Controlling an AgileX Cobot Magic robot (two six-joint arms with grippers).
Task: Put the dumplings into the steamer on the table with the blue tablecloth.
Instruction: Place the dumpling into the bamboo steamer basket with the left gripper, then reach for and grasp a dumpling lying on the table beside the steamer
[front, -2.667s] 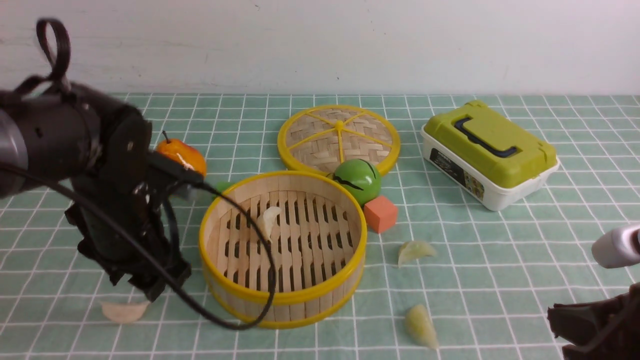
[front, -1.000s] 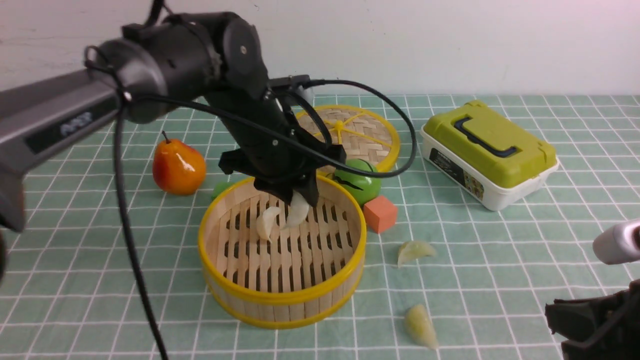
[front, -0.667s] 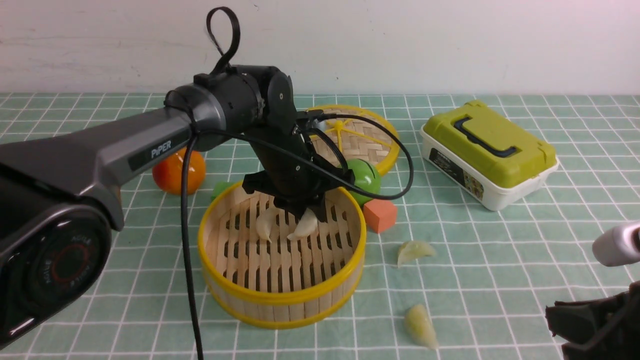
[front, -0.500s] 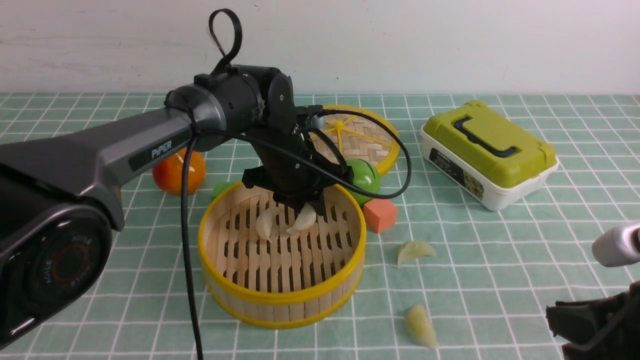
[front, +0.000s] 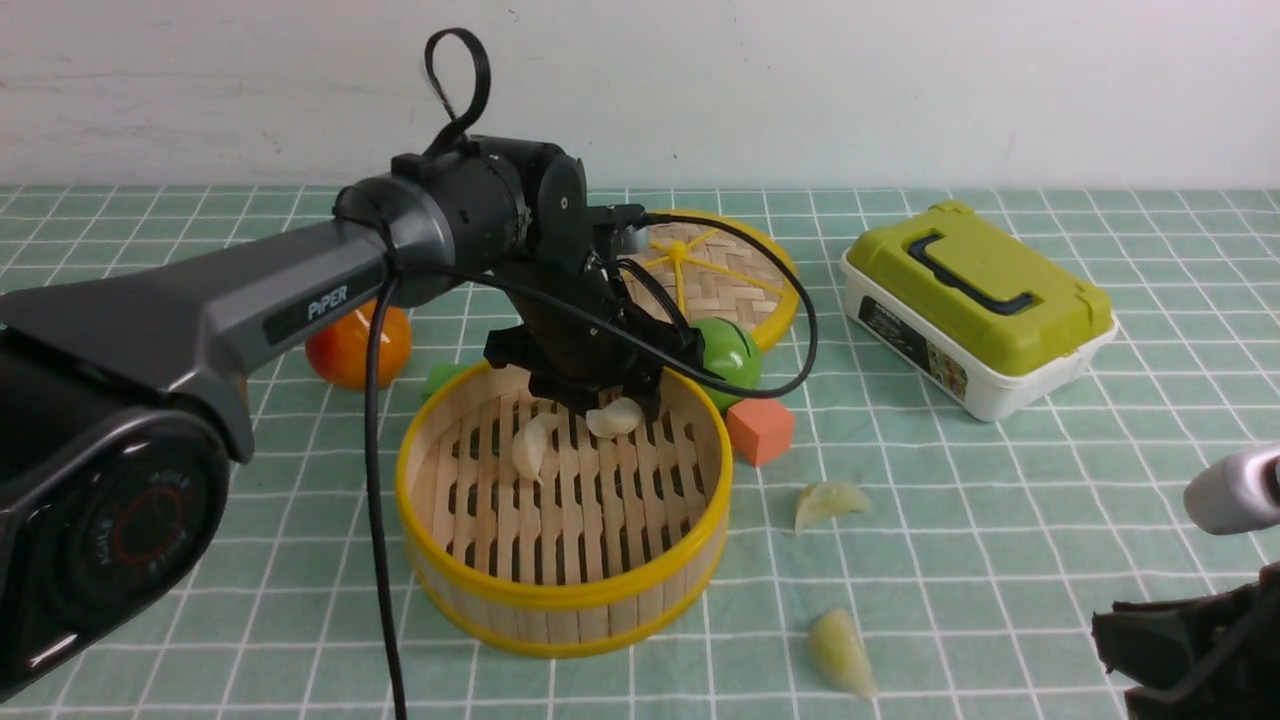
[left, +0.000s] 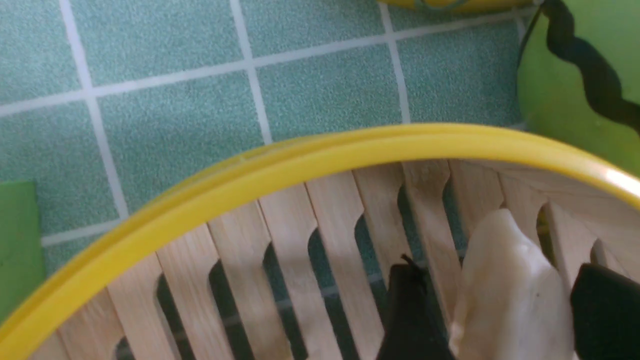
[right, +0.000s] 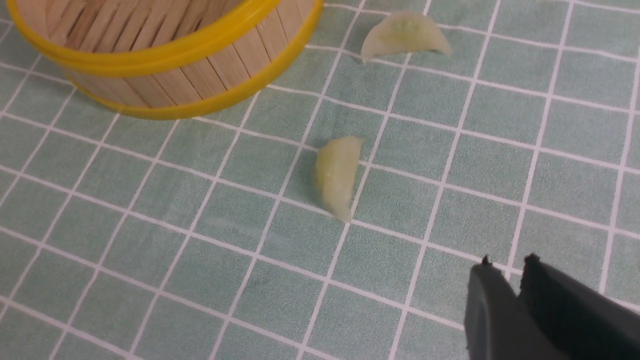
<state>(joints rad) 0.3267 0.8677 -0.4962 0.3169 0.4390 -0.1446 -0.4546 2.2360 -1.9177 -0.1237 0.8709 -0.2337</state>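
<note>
— Two dumplings are in the steamer (front: 565, 600). Where in the front view?
— Centre frame. One white dumpling (front: 530, 447) lies on the slats. The second white dumpling (front: 615, 415) is just right of it, under the left gripper (front: 603, 398). Two more lie on the cloth (front: 950, 520), right of the steamer: far green dumpling (front: 830, 503) and near green dumpling (front: 842, 655). The right gripper (front: 1125, 655), lower right corner, is nearer them and is cut off by the frame edge.
— Left wrist view?
— Jaws stand apart either side of the second white dumpling, which rests on the slats. Only the fingertips show.
— Right wrist view?
— Jaws nearly together, thin slit, empty. The near green dumpling lies up and left of them, long axis top to bottom of frame. A pinch across its short side looks feasible. The steamer is cropped at upper left.
</note>
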